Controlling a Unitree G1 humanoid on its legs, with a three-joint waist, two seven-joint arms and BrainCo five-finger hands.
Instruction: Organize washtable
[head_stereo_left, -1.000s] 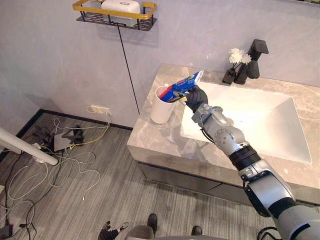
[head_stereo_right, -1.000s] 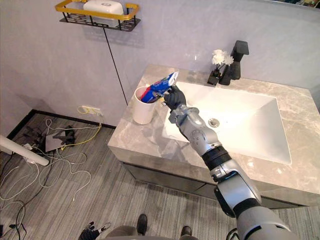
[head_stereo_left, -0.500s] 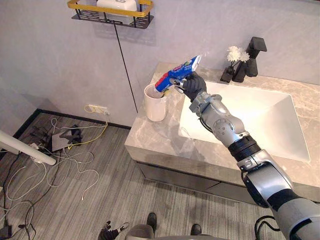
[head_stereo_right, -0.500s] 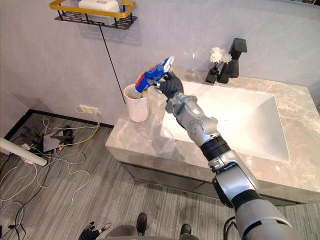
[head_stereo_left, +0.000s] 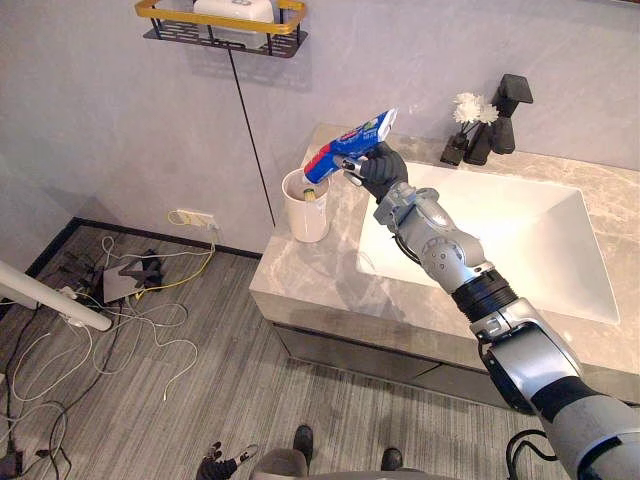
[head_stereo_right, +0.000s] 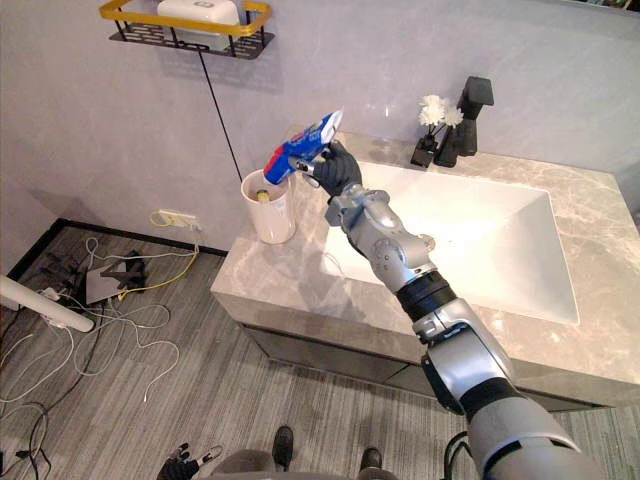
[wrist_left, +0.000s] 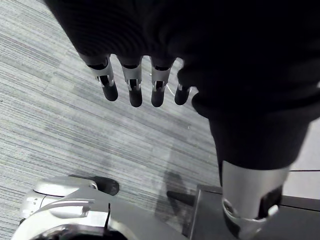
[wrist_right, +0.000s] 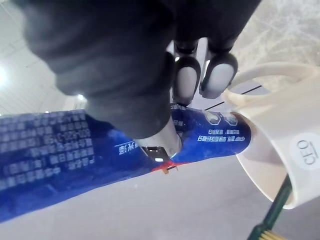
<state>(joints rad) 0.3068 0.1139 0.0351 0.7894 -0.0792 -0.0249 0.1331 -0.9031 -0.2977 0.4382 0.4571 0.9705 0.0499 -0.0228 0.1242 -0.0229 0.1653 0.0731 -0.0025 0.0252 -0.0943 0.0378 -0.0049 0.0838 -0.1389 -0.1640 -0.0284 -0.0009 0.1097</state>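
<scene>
Above cup (head_stereo_left: 306, 212) at 9 o'clock of counter (head_stereo_left: 330, 290) | right hand (head_stereo_left: 378, 168) grips toothpaste tube (head_stereo_left: 350, 152) | next, I judge: lower it in | left hand (wrist_left: 131, 85) slack

A pale grey, faintly veined wall (head_stereo_left: 120, 130) runs behind a grey marble counter (head_stereo_left: 330, 290) with a white rectangular basin (head_stereo_left: 520, 240) sunk into it and a black faucet (head_stereo_left: 508, 112) at its back edge. Dark cabinet fronts (head_stereo_left: 350, 352) sit under the counter. High on the wall hangs a black wire shelf (head_stereo_left: 285, 45) with a gold rail. The floor (head_stereo_left: 230, 400) is grey wood-grain plank, edged by a dark skirting board (head_stereo_left: 130, 233), with a wall socket (head_stereo_left: 198, 218) above a tangle of loose cables (head_stereo_left: 130, 320).
</scene>
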